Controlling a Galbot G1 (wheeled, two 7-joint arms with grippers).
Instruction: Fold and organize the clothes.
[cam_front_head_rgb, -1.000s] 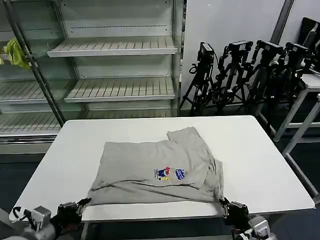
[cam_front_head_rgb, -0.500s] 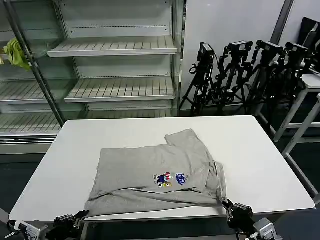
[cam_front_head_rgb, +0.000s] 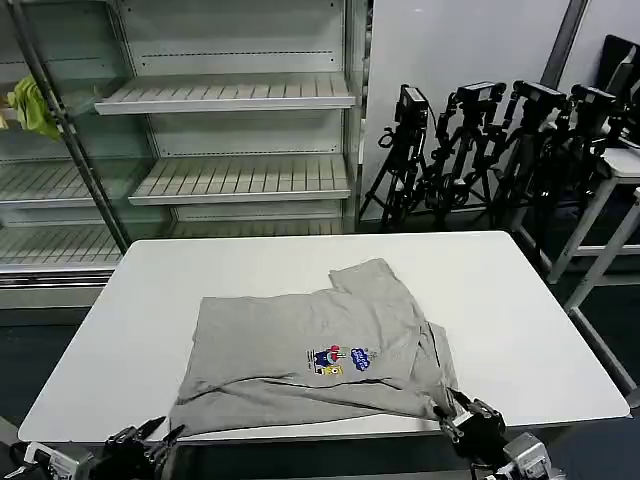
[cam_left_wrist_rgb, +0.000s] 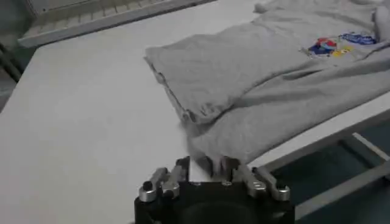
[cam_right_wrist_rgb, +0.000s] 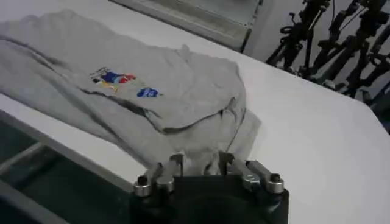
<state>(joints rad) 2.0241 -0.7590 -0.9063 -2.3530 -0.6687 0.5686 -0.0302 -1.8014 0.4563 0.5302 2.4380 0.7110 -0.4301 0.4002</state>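
The clothes are one light grey T-shirt lying folded on the white table, print facing up. Its front hem reaches the table's near edge. My left gripper is above that edge at the shirt's front left corner. In the left wrist view the shirt lies ahead and the left gripper stands open, the hanging corner between its fingers. My right gripper is at the front right corner. In the right wrist view it stands open round the edge of the bunched shirt.
Metal shelving stands behind the table, with a yellow-green cloth hanging at its left. A row of black tripods fills the back right, beside another table. Bare tabletop surrounds the shirt on the left, right and far sides.
The shirt has slid toward the table's near edge. My left gripper has moved a little at about the same height. My right gripper has stayed near the right corner.
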